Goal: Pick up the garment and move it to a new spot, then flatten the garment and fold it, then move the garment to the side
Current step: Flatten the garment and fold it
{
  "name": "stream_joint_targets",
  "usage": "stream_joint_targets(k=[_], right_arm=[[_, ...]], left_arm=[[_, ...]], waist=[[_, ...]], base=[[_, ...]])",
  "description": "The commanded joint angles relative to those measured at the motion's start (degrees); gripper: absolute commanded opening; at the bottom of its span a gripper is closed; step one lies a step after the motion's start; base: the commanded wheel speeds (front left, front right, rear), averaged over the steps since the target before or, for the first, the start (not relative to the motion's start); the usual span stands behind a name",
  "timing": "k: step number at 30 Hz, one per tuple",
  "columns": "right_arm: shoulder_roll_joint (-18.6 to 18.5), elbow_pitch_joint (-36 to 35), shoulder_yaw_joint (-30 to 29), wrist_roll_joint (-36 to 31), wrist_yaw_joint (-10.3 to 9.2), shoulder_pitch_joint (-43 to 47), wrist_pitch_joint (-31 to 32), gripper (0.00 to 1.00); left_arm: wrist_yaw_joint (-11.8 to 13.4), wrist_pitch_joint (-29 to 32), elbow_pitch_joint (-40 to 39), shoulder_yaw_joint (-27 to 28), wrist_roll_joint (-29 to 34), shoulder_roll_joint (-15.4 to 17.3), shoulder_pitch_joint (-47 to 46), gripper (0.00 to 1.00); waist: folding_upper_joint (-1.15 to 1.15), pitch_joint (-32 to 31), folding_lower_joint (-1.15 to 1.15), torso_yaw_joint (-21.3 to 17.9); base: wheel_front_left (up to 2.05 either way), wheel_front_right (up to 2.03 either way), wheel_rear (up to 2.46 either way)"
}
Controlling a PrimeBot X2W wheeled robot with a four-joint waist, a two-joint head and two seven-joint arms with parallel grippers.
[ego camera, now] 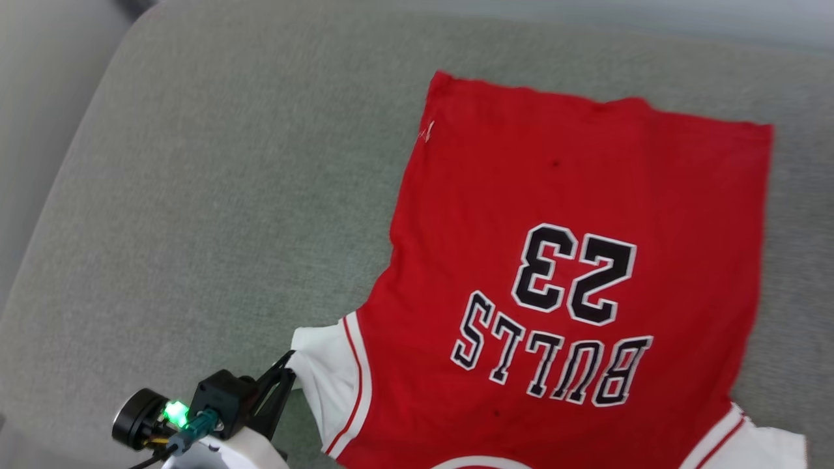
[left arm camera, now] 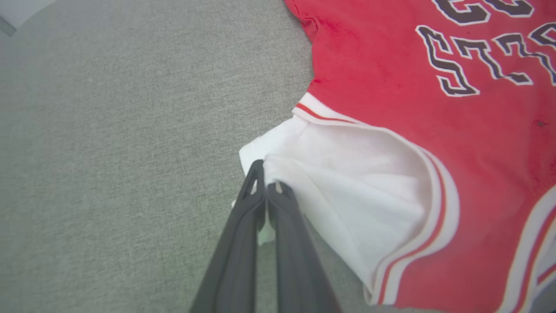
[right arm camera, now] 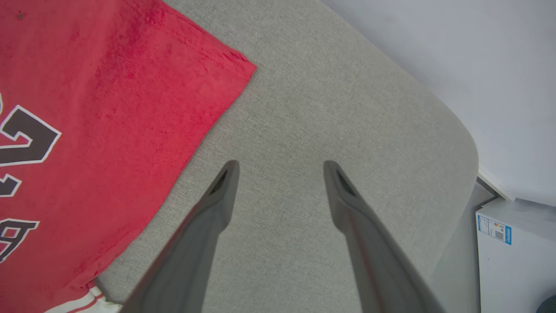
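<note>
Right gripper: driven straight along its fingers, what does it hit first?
Likely the bare grey cushion: the open right gripper points beside the garment, not at it. How far above the cushion it sits is unclear.

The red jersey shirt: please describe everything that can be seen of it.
The red jersey shirt, of soft-looking cloth, lies spread nearly flat, lettered face up, on the grey fabric cushion. Its black white-outlined "BULLS 23" lettering reads upside down in the head view, so the hem lies farthest from the robot. White short sleeves with red-white striped trim sit at the near corners. The left claw is shut on the edge of one rumpled sleeve; the open right claw is beside the shirt, not touching.
</note>
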Motion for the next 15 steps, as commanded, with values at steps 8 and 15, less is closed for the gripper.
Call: stream_joint_targets(k=[8, 15], right_arm=[[2.97, 6.9, -0.8, -3.88, -0.04, -3.75, 2.19, 1.0], [4.26, 10.05, 0.99, -3.75, -0.03, 0.95, 1.35, 1.0]], left_arm=[[-0.9, -2.08, 1.3, -0.24, 1.96, -3.96, -4.25, 0.0], [-2.04, -2.87, 3.53, -0.66, 2.35, -5.7, -5.97, 0.0]], waist=[[0.0, 10.24, -0.01, 7.43], [0.0, 12.97, -0.01, 8.83]], base=[[0.0, 0.0, 0.0], [0.0, 0.0, 0.0]])
